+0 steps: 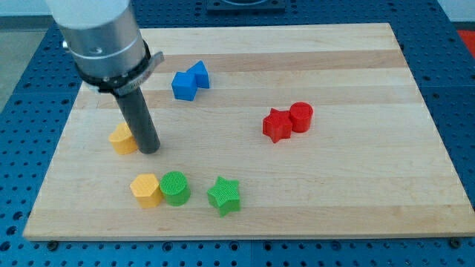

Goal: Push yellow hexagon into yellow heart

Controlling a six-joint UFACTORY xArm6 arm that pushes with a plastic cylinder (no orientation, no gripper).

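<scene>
The yellow hexagon [145, 190] sits near the view's bottom left, touching a green round block [176, 188] on its right. The yellow heart [122, 139] lies above it at the view's left, partly hidden behind my rod. My tip [149, 149] rests on the board right against the heart's right side, above the hexagon and apart from it.
A green star [224, 195] lies right of the green round block. Two blue blocks [189, 81] touch each other near the view's top. A red star [277, 125] and a red cylinder [301, 116] touch at the view's right. The wooden board [356, 193] ends at the blue perforated table.
</scene>
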